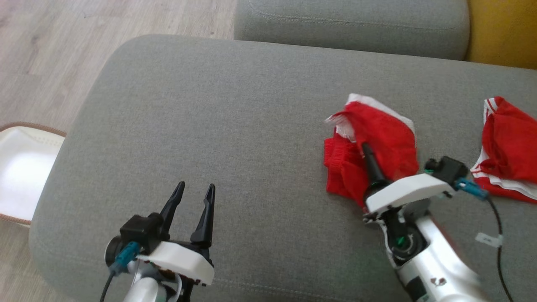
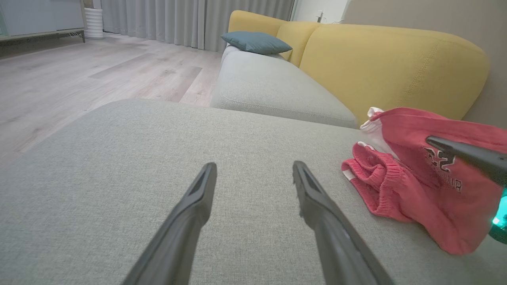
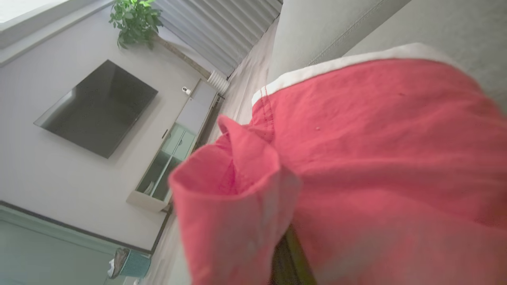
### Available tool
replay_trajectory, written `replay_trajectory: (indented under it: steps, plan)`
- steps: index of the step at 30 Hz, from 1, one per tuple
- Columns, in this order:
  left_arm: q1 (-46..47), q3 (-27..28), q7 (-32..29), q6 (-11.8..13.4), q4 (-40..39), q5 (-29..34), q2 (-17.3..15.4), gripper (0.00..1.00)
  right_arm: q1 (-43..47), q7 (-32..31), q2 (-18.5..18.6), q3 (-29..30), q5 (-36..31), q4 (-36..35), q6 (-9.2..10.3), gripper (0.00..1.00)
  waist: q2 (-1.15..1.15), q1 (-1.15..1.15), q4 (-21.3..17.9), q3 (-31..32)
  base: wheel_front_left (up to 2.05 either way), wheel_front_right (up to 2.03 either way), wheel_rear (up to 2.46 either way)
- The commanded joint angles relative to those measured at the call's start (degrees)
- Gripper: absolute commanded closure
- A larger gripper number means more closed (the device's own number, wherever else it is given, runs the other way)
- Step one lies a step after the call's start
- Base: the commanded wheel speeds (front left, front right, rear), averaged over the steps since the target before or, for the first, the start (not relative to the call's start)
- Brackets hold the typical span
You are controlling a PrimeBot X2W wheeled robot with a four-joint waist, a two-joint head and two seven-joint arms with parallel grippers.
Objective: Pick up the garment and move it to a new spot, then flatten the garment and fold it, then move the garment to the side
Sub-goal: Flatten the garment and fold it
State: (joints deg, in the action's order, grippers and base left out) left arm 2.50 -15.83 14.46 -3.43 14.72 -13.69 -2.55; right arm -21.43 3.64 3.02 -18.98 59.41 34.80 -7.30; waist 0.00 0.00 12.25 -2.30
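Observation:
A red garment (image 1: 390,138) with white trim lies bunched on the right half of the grey sofa cushion (image 1: 209,117). My right gripper (image 1: 366,147) is shut on the garment, its dark fingers buried in the cloth. In the right wrist view red fabric (image 3: 376,158) drapes over the fingers (image 3: 289,257). The left wrist view shows the garment (image 2: 412,186) at the right, with black lettering and a right finger (image 2: 467,156) across it. My left gripper (image 1: 196,184) (image 2: 254,165) hovers open over bare cushion at the lower left, well apart from the garment.
A second red and white garment (image 1: 509,147) lies at the cushion's right edge. Behind are another grey seat (image 1: 352,25) and a yellow backrest (image 1: 503,29). A white basket (image 1: 21,172) stands on the wooden floor to the left. A blue pillow (image 2: 255,41) lies far back.

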Motion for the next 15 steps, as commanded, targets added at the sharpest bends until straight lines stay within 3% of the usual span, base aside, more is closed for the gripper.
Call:
replay_trajectory:
  steps: [1, 2, 3, 15]
  plan:
    - [1.92, 1.71, 0.54, 0.36, -1.77, 0.35, -0.32, 0.0, -1.01, -0.13, -0.14, -2.01, -0.77, -1.83, -0.19, 0.94, 0.0, 0.0, 0.12, -0.09, 0.0, 0.0, 0.0]
    - [1.99, 1.71, 0.54, 0.35, -1.76, 0.32, -0.32, 0.0, -1.04, -0.21, -0.14, -2.75, -1.32, -1.64, -0.19, 0.67, 0.0, 0.0, 0.2, -0.16, 0.0, 0.0, 0.0]
    - [2.07, 1.7, 0.54, 0.35, -1.75, 0.3, -0.32, 0.0, -1.05, -0.29, -0.14, -3.45, -1.93, -1.31, -0.19, 0.0, 0.0, 0.0, 0.29, -0.24, 0.0, 0.0, 0.0]
    - [2.29, 1.98, 0.54, 0.41, -1.71, 0.08, -0.32, 0.0, -0.33, -3.63, -0.14, -12.73, -5.21, 1.92, -0.19, 0.0, 0.0, 0.0, 0.65, -0.53, 0.0, 0.0, 0.0]
